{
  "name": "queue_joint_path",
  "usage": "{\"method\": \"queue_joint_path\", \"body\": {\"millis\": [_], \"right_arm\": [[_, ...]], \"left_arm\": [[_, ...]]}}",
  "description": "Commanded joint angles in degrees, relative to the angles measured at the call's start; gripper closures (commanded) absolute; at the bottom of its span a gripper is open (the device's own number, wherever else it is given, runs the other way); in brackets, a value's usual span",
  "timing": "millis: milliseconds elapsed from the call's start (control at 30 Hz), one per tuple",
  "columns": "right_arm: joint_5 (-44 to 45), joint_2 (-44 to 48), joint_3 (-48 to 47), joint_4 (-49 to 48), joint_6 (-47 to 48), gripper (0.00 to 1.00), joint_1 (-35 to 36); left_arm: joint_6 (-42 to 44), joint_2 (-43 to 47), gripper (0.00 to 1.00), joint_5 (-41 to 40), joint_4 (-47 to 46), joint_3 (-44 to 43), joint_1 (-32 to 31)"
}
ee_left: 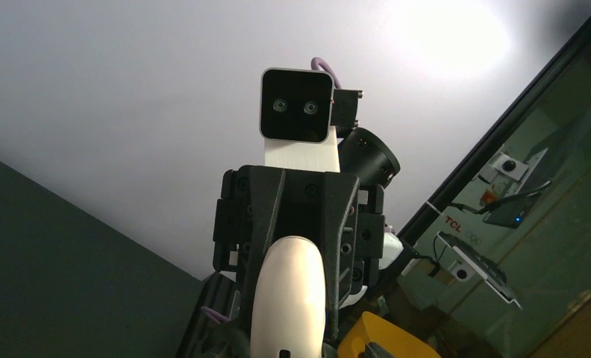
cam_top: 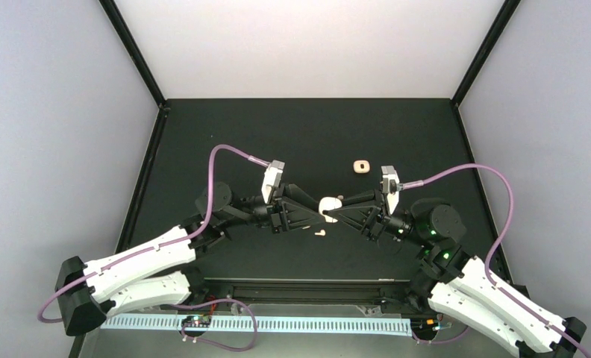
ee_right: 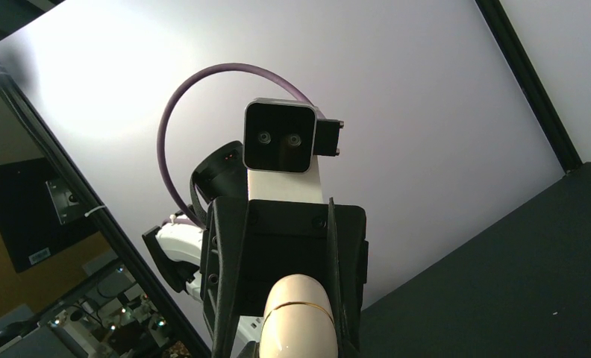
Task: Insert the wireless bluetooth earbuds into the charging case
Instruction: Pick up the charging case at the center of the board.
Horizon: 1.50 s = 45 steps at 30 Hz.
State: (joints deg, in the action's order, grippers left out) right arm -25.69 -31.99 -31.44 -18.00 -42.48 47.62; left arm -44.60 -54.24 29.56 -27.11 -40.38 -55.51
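The right hand (cam_top: 340, 205) clamps the cream charging case (cam_top: 327, 207). The left hand (cam_top: 316, 211) meets the case from the opposite side, but I cannot tell whether it grips. One white earbud (cam_top: 319, 233) lies on the desk (cam_top: 277, 142), close beside the left hand's tip.

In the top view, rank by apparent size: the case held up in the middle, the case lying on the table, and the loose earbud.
1. held case: looks clearly biggest, but it seems raised nearer the camera.
2. table case: smaller than the held one.
3. loose earbud: clearly smallest.
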Motion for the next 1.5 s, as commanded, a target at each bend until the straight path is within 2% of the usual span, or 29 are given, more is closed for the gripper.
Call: {"method": "queue_joint_path", "body": {"millis": [0, 133, 333, 433, 467, 567, 667, 733, 900, 1033, 1133, 1200, 1467], "right_arm": [[-0.4, -0.4, -0.5, -1.4, -0.3, 0.99, 0.3], [-0.4, -0.7, -0.7, -1.3, -0.3, 0.99, 0.3], [0.1, -0.4, -0.8, -1.2, -0.3, 0.99, 0.4], [0.2, -0.1, -0.8, -1.6, -0.8, 0.99, 0.3], [0.3, 0.0, -0.8, -1.9, -1.1, 0.99, 0.3], [0.1, -0.1, -1.2, -2.3, -1.9, 0.99, 0.4], [-0.1, -0.5, -1.7, -2.1, -2.1, 0.99, 0.4], [-0.1, -0.5, -2.0, -1.8, -2.2, 0.99, 0.4], [-0.2, -1.0, -2.4, -1.5, -2.8, 0.99, 0.3], [-0.4, -1.2, -2.8, -0.7, -2.5, 0.99, 0.3], [-0.8, -1.4, -3.0, -0.2, -2.3, 0.99, 0.3], [-0.8, -1.5, -3.0, 0.0, -2.3, 0.99, 0.3], [-1.3, -1.7, -3.1, 0.0, -2.3, 0.99, 0.4]], "left_arm": [[-1.0, -1.4, 0.54, 2.1, -1.9, -2.8, 0.4], [-1.5, -2.5, 0.53, 3.6, -1.8, -3.2, 0.4], [-1.5, -2.3, 0.63, 3.8, -2.4, -2.7, 0.4], [-1.3, -1.9, 0.64, 3.9, -2.5, -2.5, 0.4], [-1.3, -1.9, 0.61, 4.2, -2.6, -2.4, 0.4], [-1.3, -2.0, 0.46, 5.1, -2.6, -2.3, 0.4], [-0.5, -2.2, 0.43, 5.5, -1.7, -2.3, 0.4], [0.4, -2.2, 0.46, 5.6, -1.1, -2.5, 0.4], [2.9, -2.2, 0.62, 5.4, 1.6, -3.2, 0.4], [3.7, -2.3, 0.62, 4.6, 2.0, -3.4, 0.4], [3.7, -2.4, 0.53, 4.2, 1.8, -3.7, 0.4], [3.6, -2.4, 0.51, 4.0, 1.4, -3.9, 0.4], [3.7, -2.2, 0.59, 3.6, 0.4, -4.2, 0.4]]}}
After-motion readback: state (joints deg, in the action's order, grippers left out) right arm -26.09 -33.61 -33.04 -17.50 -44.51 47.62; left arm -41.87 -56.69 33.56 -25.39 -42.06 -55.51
